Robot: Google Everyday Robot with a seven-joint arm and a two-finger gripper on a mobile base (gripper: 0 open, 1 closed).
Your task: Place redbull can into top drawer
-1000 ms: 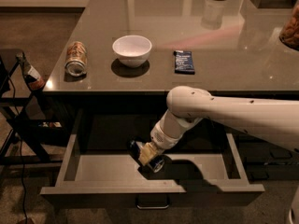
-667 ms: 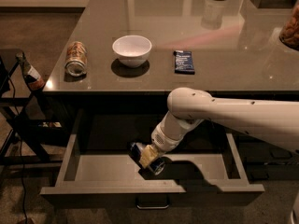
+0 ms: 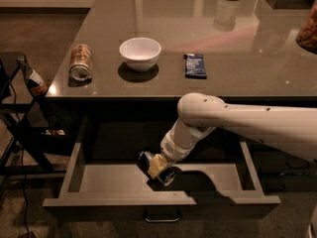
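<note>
The top drawer [image 3: 117, 201] stands pulled out below the near edge of the tabletop [image 3: 242, 58]. Inside it, the pincer [image 3: 159, 165] is letting go of the redbull can [image 3: 147, 160], tilted just above the drawer floor. Along the near edge sit an orange-brown can [image 3: 80, 62], a white bowl [image 3: 140, 52] and a dark-blue packet [image 3: 195, 65].

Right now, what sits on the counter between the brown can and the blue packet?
A white bowl, seen in the camera view. The gripper is below, in the open drawer, letting go of the blue can.
</note>
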